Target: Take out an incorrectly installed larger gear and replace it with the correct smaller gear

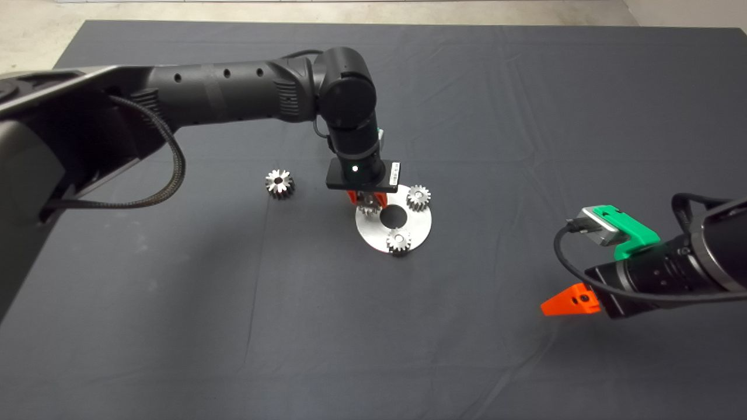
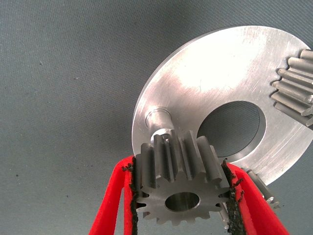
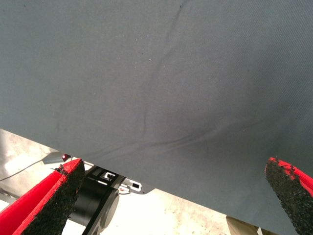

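Note:
My left gripper [image 1: 366, 201] is shut on the smaller gear [image 2: 182, 176], a silver toothed gear with a centre hole, held between the red fingers [image 2: 113, 196]. It hangs at the left rim of the round silver plate [image 1: 421, 224], just beside a bare peg [image 2: 157, 119]. Two matching small gears [image 1: 418, 197] [image 1: 399, 240] sit on the plate around its dark centre hole [image 1: 394, 216]. The larger gear [image 1: 279, 183] lies alone on the mat, left of the plate. My right gripper [image 1: 563, 303] is open and empty at the right edge.
The dark mat [image 1: 175, 326] covers the table, with creases in the cloth. The left arm [image 1: 233, 87] reaches across the upper left. The right wrist view shows the mat's edge and pale floor [image 3: 161, 215] beyond it.

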{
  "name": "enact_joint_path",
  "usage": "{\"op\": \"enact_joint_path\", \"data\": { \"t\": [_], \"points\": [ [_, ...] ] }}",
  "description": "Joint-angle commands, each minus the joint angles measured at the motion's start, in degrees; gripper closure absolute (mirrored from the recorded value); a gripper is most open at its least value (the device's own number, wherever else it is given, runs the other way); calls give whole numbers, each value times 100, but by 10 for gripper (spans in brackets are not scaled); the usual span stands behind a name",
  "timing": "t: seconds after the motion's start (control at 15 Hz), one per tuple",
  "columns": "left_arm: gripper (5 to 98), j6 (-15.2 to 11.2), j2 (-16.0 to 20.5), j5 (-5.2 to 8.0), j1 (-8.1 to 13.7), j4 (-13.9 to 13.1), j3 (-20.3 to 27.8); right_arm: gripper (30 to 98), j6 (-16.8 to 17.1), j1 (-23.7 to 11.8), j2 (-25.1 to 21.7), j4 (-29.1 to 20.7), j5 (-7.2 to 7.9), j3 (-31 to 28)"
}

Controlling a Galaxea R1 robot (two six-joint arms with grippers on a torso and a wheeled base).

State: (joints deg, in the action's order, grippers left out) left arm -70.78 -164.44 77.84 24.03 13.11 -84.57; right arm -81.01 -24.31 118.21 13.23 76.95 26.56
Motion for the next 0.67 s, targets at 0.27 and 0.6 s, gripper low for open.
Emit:
{"op": "enact_joint_path", "data": {
  "t": [0.27,0.6],
  "points": [
    [725,49,-5,3,6,157,-78,307,15,-118,-21,-112,-4,-30],
    [725,82,-23,21,50,175,-190,307,15,-110,23,-110,-22,-30]
  ]
}}
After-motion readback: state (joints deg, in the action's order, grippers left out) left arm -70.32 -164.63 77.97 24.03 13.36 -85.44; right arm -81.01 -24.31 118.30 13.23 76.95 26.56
